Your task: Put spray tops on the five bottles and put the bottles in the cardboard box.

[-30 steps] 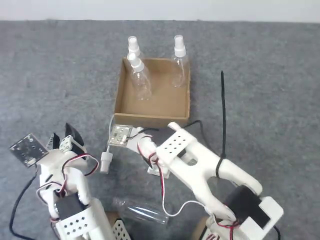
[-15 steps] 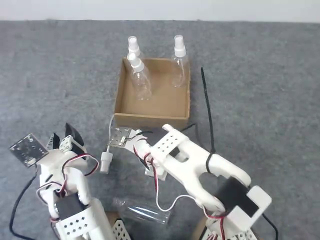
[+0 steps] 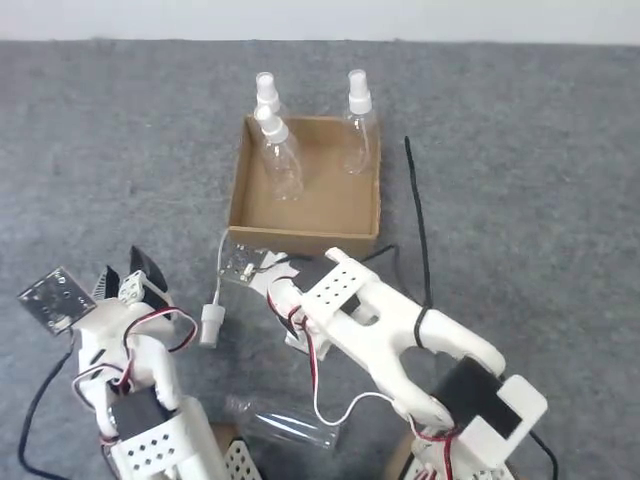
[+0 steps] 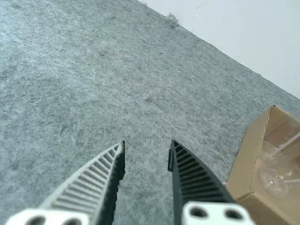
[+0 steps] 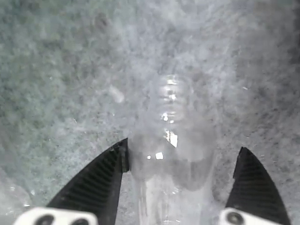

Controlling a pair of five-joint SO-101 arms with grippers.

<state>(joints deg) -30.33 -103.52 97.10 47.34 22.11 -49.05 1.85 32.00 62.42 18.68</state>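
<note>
The cardboard box point(image 3: 305, 215) holds three upright clear bottles with white spray tops: two at its back left point(image 3: 281, 160) and one at its back right point(image 3: 358, 125). A loose spray top point(image 3: 211, 323) with its thin tube lies on the carpet in front of the box's left corner. An uncapped bottle point(image 3: 285, 423) lies on its side near the front edge. My right gripper point(image 5: 183, 147) is open and straddles another uncapped clear bottle point(image 5: 171, 122), one finger against its side. My left gripper point(image 4: 146, 145) hangs open over bare carpet at the left, holding nothing.
Grey carpet covers the table. The right arm point(image 3: 375, 325) stretches from the front right toward the box's front wall, with a black cable point(image 3: 420, 230) arching beside it. In the left wrist view, the box corner point(image 4: 251, 159) lies off to one side.
The right arm's rear and the black cable have swung left, and its wrist has edged slightly lower. The left arm, bottles and loose top have not moved.
</note>
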